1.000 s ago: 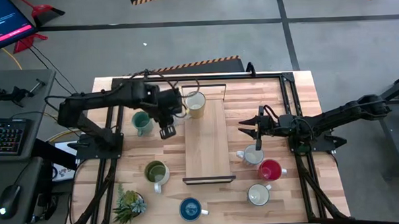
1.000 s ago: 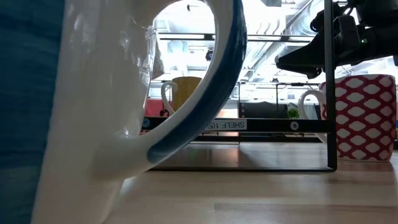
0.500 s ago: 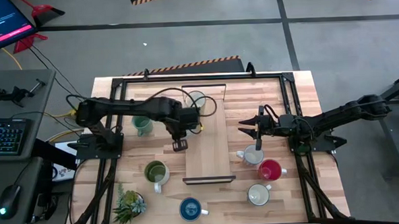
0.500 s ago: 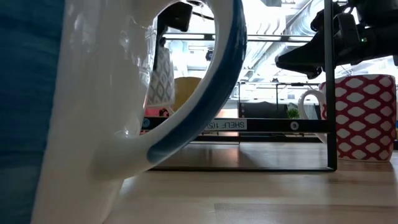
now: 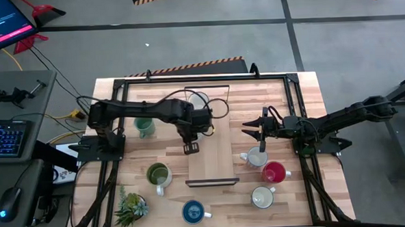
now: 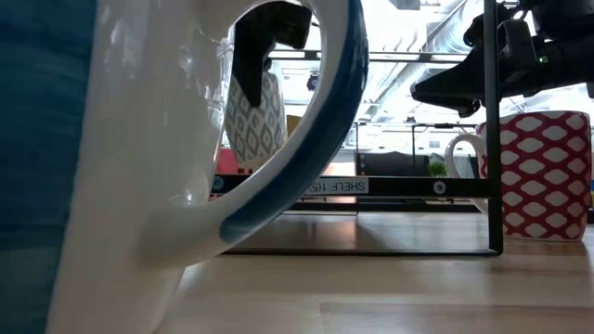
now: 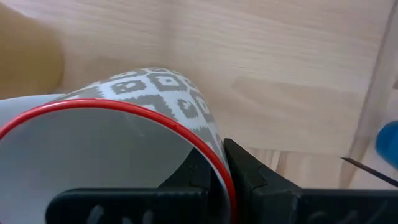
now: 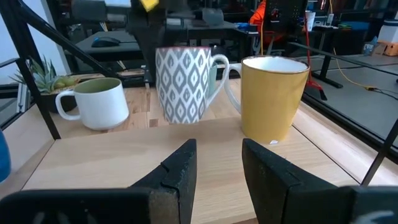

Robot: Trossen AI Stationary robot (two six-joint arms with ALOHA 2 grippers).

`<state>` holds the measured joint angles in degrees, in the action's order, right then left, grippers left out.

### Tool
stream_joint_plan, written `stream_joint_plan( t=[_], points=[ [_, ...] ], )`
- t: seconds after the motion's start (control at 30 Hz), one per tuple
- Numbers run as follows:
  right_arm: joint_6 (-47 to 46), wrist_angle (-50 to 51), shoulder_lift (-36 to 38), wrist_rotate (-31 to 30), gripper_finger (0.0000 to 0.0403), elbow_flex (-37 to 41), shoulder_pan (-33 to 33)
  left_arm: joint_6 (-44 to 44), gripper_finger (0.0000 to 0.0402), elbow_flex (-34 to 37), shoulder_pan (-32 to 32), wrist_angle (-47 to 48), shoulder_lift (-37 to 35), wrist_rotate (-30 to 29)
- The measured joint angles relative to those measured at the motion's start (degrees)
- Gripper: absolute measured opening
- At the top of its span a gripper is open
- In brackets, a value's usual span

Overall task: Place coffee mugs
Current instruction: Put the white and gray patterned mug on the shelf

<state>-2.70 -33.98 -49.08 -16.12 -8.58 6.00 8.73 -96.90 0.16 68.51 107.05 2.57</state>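
The left gripper [image 5: 197, 120] hangs over the raised wooden shelf board [image 5: 217, 157] at the middle of the desk [image 5: 304, 88], its fingers [image 7: 245, 174] pinched tight on the red rim of a grey-and-white patterned mug [image 8: 183, 84], which is lifted clear of the board about midway along its left side. Just beside it, at the board's far end, stands a yellow mug [image 8: 273, 96] with open board in front of it all the way to the near end.

The right gripper [image 5: 252, 128] waits off the board's right edge, jaws parted around nothing, above a white mug [image 5: 256, 155]. A red patterned mug [image 5: 275, 172] and another white mug [image 5: 262, 197] stand toward the desk's near-right corner. Left of the board sit a teal-green mug [image 5: 143, 125] and an olive-lined mug [image 5: 158, 175]; a blue mug [image 5: 193, 211] stands at the near edge, with a small spiky plant [image 5: 130, 207] in the near-left corner.

A black metal frame [image 5: 256, 77] runs round the desk's edges, hemming in the arms' room. The desk is pale butcher-block wood. Beyond it lie a grey floor with hazard-striped tape [image 5: 207, 64] and, to the left, a side bench with a keyboard [image 5: 1, 136] and a monitor [image 5: 0, 23].
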Motion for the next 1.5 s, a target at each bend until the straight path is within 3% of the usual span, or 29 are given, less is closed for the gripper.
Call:
stream_joint_plan(
  t=[0.87,1.17,1.5],
  points=[
    [0.13,0.12,0.00,-0.02,0.0112,0.00,0.00,-0.90,0.0008,0.50,-1.70,-2.09,2.40,1.88],
    [0.13,0.30,0.00,0.00,0.0112,0.00,-0.02,0.66,0.0068,0.68,-2.12,-2.67,2.86,1.59],
    [0.37,0.29,0.00,-0.02,0.0112,-0.02,-0.02,1.54,0.0106,-2.33,-2.10,-1.90,2.84,1.53]
  ],
)
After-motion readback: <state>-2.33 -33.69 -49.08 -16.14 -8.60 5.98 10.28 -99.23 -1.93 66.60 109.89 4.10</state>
